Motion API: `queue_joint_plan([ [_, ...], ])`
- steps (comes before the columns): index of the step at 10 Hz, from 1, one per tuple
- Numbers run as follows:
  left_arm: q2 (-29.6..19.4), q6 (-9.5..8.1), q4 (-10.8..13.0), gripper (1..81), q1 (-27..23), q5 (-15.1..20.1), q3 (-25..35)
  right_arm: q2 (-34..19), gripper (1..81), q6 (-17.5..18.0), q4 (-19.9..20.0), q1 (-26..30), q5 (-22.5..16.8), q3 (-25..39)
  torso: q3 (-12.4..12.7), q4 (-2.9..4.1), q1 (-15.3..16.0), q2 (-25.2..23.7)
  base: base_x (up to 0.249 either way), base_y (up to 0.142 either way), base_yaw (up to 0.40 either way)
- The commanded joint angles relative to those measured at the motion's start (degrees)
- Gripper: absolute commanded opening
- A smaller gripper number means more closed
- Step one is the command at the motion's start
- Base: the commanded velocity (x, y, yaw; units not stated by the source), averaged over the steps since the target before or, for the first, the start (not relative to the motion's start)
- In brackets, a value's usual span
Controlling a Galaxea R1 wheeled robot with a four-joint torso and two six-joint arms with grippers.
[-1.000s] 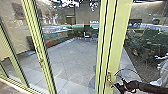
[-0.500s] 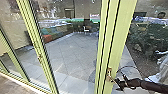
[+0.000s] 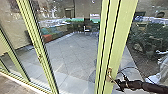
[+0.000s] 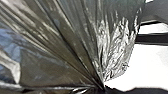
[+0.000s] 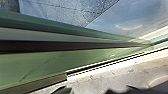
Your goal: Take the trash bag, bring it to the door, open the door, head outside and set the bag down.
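At the door handle (image 3: pixel 109 75), my right gripper (image 3: pixel 119 84) is up against the lever's end, on the arm coming in from the right; its grip there is unclear. The handle sits low on the pale green upright of the glass door (image 3: pixel 117 45). In the right wrist view, the green door frame (image 5: pixel 37 66) runs close by, above a light sill. The shiny dark trash bag (image 4: pixel 62 45) hangs in folds drawn together to one point, where my left gripper (image 4: pixel 102 87) is shut on it.
Another green upright (image 3: pixel 37 51) stands to the left between glass panes. Behind the glass are grey paving (image 3: pixel 71 53), orange and teal seats (image 3: pixel 48 36) and a white chair (image 3: pixel 86 29). Dark plants (image 3: pixel 145 41) and a pale, crumpled shape (image 3: pixel 156 78) show at the right.
The head camera's view has shifted, mostly in the first half second. The right gripper stays beside the handle throughout.
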Motion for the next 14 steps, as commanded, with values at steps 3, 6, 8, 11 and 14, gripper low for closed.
queue_joint_plan([
  [3, -0.41, 0.08, -0.40, 1.0, -0.39, 7.21, 0.39, 1.62, 81.1, 0.97, -3.56, 2.67, -8.61, -4.57, -0.05, 0.00, 0.00, 0.00, 0.000, 0.000, 0.000],
  [6, -0.59, 0.08, -0.40, 1.0, -0.13, 7.21, 0.39, 1.53, 81.1, 0.97, -3.74, 3.90, -6.24, -4.92, -0.06, 0.00, 0.00, 0.00, 0.000, 0.000, 0.000],
  [8, -0.50, 0.08, -0.31, 1.0, -0.13, 7.21, 0.39, 1.53, 81.1, 0.97, -3.82, 4.35, -6.15, -5.09, -0.11, 0.00, 0.02, 0.02, 0.074, 0.000, 0.000],
  [11, -0.59, 0.08, -0.22, 1.0, -0.13, 7.21, 0.39, 1.35, 81.1, 1.05, -3.82, 4.35, -5.01, -5.01, -0.09, -0.02, -0.09, -0.02, 0.092, 0.000, 0.000],
  [14, -0.50, 0.08, -0.22, 1.0, -0.13, 7.21, 0.30, 0.03, 81.1, 1.05, -3.82, 4.61, -3.69, -4.04, -0.06, -0.02, -0.15, -0.05, 0.092, 0.000, 0.000],
])
